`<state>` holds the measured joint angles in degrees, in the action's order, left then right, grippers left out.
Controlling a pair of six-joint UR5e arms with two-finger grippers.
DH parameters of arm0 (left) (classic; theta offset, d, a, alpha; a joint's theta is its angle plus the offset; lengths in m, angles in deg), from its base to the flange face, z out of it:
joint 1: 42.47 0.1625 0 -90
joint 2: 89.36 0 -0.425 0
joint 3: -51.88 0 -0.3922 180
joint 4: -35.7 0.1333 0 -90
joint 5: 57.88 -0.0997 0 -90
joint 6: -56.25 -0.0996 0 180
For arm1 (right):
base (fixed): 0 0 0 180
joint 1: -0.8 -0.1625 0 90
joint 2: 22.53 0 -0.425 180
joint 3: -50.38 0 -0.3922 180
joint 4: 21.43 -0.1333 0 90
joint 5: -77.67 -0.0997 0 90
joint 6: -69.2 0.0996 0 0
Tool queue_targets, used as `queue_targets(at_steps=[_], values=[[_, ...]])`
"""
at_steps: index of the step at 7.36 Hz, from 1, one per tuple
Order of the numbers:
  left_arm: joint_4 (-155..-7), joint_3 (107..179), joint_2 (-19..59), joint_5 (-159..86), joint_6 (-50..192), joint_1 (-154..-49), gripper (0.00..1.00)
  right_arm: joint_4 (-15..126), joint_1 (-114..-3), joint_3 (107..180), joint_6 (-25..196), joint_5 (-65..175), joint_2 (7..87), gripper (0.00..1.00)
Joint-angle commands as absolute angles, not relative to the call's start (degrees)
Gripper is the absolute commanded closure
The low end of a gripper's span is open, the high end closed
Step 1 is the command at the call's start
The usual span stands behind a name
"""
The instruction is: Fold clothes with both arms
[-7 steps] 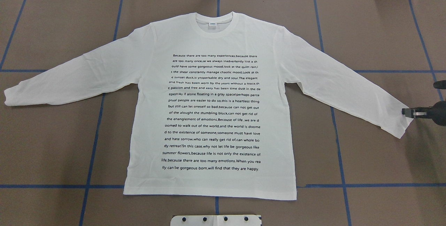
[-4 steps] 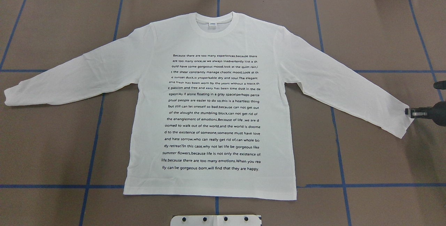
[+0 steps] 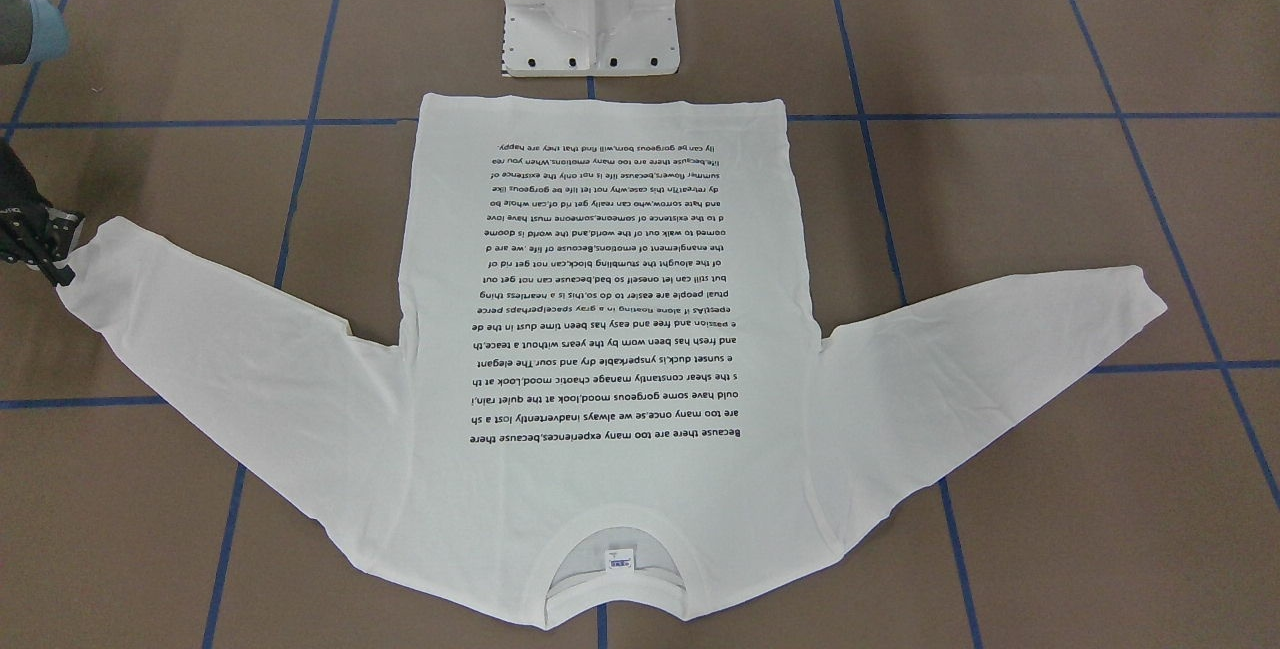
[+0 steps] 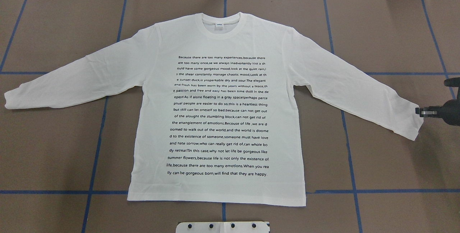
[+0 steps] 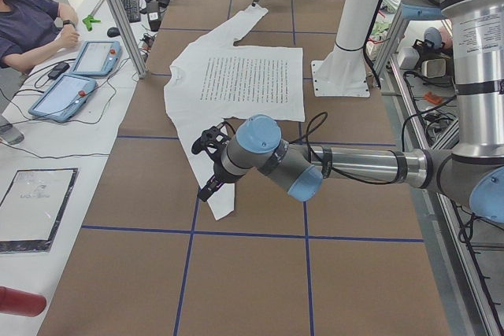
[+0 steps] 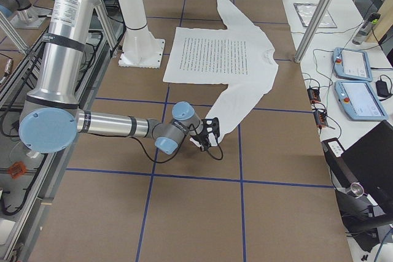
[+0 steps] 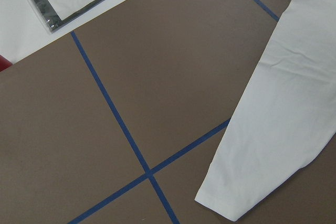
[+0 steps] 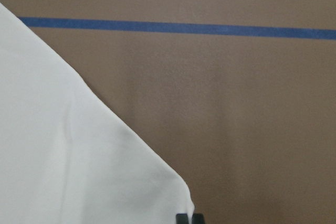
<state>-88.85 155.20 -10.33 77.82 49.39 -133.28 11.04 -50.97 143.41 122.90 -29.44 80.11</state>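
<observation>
**Brown table (image 4: 395, 28), white T-shirt (image 4: 219, 39), one cuff pinched**

Brown paper crossed with blue tape covers the table, where the long-sleeved T-shirt lies flat, print up. Its hem is nearest the white pedestal base (image 3: 590, 19) and both sleeves angle outward. The right gripper (image 4: 418, 111) pinches the end of one cuff, fingers together. The left gripper (image 5: 209, 186) hangs over the opposite sleeve near its cuff; its fingers are wide open.

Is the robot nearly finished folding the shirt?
No, it's only starting. Done: the T-shirt lies flat, sleeves spread, with no fold yet. In hand: the right gripper looks pinched on one sleeve cuff; the left gripper hangs near the other cuff. Left: every fold, sleeves and body.
</observation>
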Motion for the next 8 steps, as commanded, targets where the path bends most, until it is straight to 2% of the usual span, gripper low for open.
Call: queue_targets(at_steps=[1,3,5,7,8], values=[[-88.84,154.98,-10.26,77.82,49.39,-133.35,0.00,34.34,-56.49,154.21,122.90,-31.93,70.86,1.00],[-88.84,154.89,-10.26,77.82,49.39,-133.35,0.00,57.83,-57.03,158.83,123.68,-30.71,54.82,1.00],[-88.84,154.80,-10.26,77.82,49.48,-133.35,0.00,75.36,-55.72,158.14,128.04,-28.69,38.10,1.00],[-88.84,154.28,-10.26,77.82,49.66,-133.35,0.00,76.40,-51.87,156.31,129.66,-25.27,29.98,1.00],[-88.84,154.19,-10.26,77.82,49.66,-133.35,0.00,74.57,-50.11,152.81,131.84,-23.08,24.64,1.00]])
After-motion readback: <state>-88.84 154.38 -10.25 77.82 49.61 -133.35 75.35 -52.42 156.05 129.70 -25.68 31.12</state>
